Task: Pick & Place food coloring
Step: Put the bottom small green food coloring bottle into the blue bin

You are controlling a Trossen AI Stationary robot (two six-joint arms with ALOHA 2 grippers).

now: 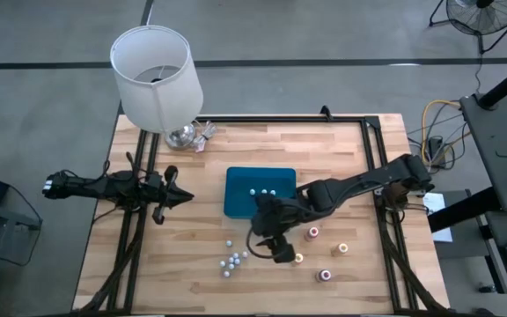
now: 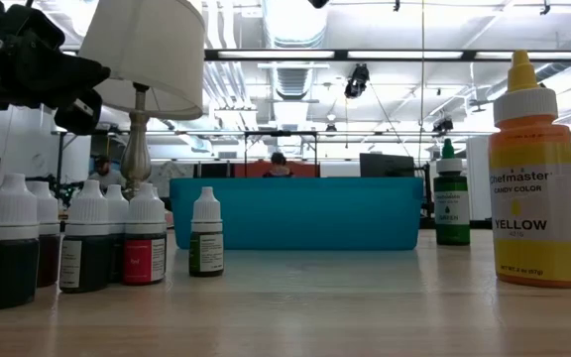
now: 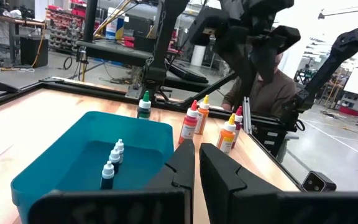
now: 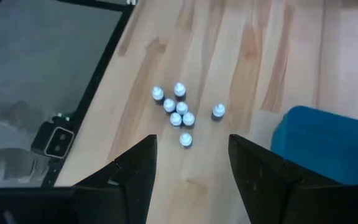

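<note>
My right gripper (image 4: pixel 188 165), jaws spread and empty, hangs above the loose food coloring bottles (image 4: pixel 179 113); left gripper (image 1: pixel 181 199) waits closed, well apart.

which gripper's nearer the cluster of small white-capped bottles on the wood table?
Right. The right gripper hangs open just beside the cluster of small white-capped bottles, by the blue tray. The left gripper waits across the table, shut.

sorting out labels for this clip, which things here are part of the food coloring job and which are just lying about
Part of the job:
- small white-capped bottles on the table
- three bottles in the blue tray
- taller bottles
- right gripper, open above the cluster

Lying about:
- lamp
- left gripper, waiting
</note>
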